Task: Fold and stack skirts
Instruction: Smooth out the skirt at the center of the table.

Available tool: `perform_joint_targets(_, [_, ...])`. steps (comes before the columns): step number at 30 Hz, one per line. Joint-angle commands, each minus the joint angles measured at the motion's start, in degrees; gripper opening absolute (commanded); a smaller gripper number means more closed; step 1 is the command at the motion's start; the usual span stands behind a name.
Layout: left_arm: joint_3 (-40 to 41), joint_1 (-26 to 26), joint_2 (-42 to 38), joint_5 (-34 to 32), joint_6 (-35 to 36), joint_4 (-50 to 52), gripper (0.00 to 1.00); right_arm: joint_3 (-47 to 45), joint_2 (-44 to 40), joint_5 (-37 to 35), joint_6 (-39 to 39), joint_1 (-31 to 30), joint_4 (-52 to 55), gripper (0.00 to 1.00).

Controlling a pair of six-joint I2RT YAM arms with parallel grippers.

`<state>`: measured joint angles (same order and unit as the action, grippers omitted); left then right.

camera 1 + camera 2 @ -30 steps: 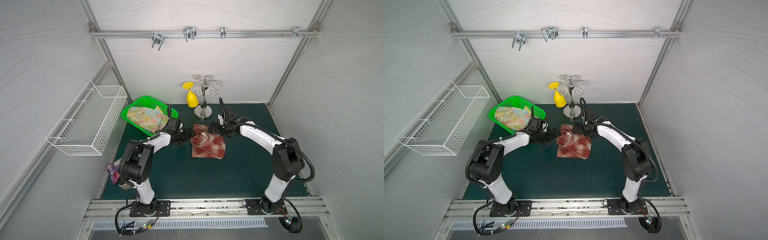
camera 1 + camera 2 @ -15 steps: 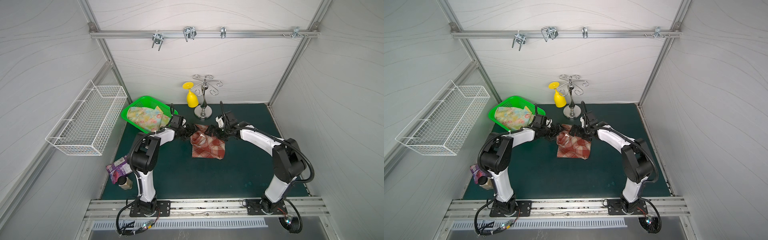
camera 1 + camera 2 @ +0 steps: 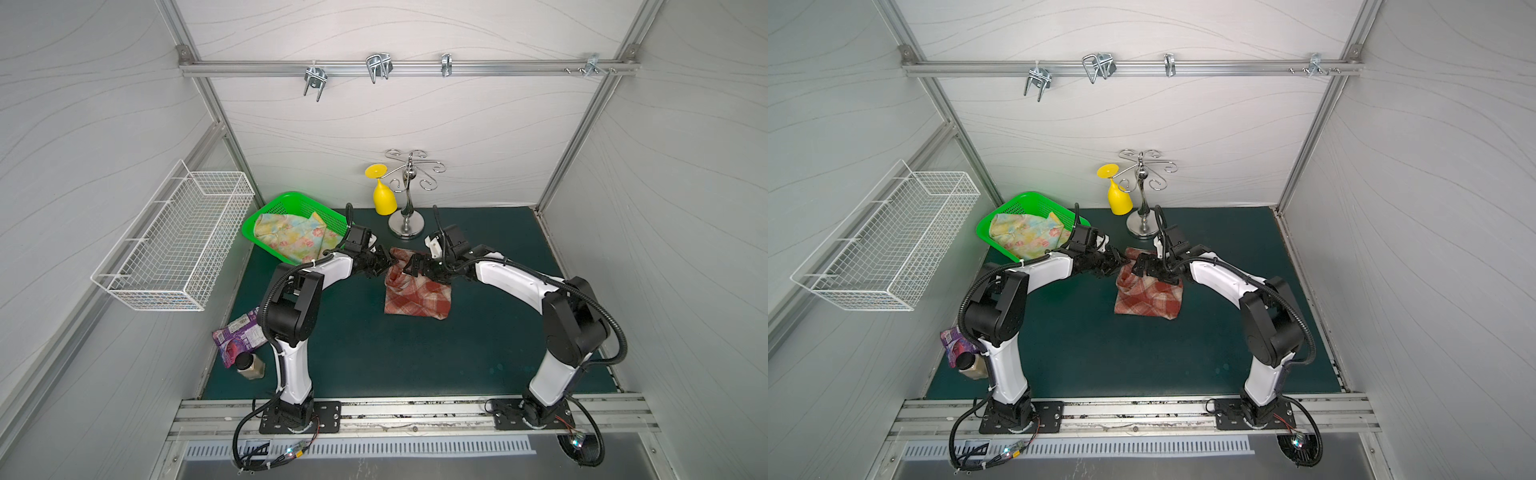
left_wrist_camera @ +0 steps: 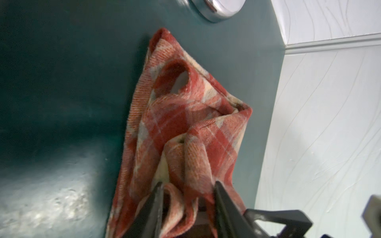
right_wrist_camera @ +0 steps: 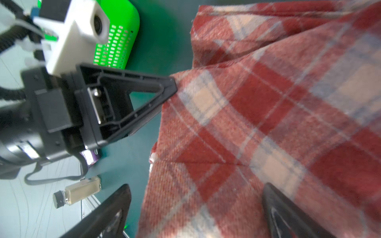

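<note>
Where the plaid skirt [image 3: 417, 296] [image 3: 1148, 297] lies: on the green mat [image 3: 415, 365], midway between its left and right edges and nearer its far edge. It is bunched and lifted at its far-left corner and flatter toward the mat's near edge.
Left gripper [image 3: 388, 262] [image 3: 1121, 262]: clamped on a bunched fold at that lifted corner. In the left wrist view its 2 dark fingers [image 4: 158, 197] press thick red-brown and cream cloth [image 4: 181, 123] between them.
Right gripper [image 3: 409, 266] [image 3: 1138, 266]: jaws wide apart over the far part of the plaid skirt, just beside the left gripper. In the right wrist view its 2 fingers [image 5: 111, 208] straddle the plaid [image 5: 268, 103], which lies loose in the gap.
Gripper tips: near each other; the top views do not show whether they touch.
Floral skirt [image 3: 291, 235] [image 3: 1025, 232]: crumpled inside the green basket [image 3: 286, 196] [image 3: 1025, 195] at the mat's far-left corner.
Glass stand [image 3: 406, 228]: chrome and upright at the mat's far edge, just beyond the plaid skirt. 1 yellow goblet [image 3: 384, 199] hangs upside down from it.
Purple wrapper [image 3: 237, 338]: at the mat's left edge toward the near-left corner, with 1 small bottle [image 3: 250, 365] standing upright just beside it.
Wire basket [image 3: 174, 241]: white, mounted on the left wall.
</note>
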<state>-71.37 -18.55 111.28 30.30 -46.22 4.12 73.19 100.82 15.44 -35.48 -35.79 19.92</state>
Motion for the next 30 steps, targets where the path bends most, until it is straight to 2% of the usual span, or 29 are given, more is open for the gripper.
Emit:
perform_joint_targets(1, [-2.46, -0.25, 2.07, 1.36, 0.91, 0.15, 0.31, 0.04, 1.72, -0.74, 0.5, -1.23, -0.14, 0.99])
perform_joint_targets(4, [-3.21, -0.24, 2.97, 1.59, 1.12, 0.4, 0.22, 0.11, 2.51, -1.29, 0.76, -2.43, 0.02, 0.99])
perform_joint_targets(7, [-4.87, -0.19, 3.9, 1.69, 1.78, 1.53, 0.01, -0.05, 2.96, -1.66, 0.55, -3.61, -0.28, 0.99])
perform_joint_targets(8, [-5.37, -0.2, 4.08, 1.82, 1.75, 1.67, 0.0, -0.11, 3.07, -1.72, 0.47, -3.96, -0.35, 0.99])
perform_joint_targets(19, [-8.02, -0.18, -0.54, 2.72, 2.31, 3.54, 0.0, 0.33, 1.74, -3.6, 0.89, -5.25, -0.05, 0.99])
perform_joint_targets(27, [-3.99, -0.28, -6.89, 4.08, -0.45, -1.2, 0.0, -0.54, 0.1, -4.25, 1.52, -5.26, -1.16, 0.99])
perform_joint_targets(30, [-4.89, -0.2, -6.66, 3.95, -0.39, -1.19, 0.0, -1.25, -0.96, -3.82, 1.64, -5.34, -2.87, 0.99])
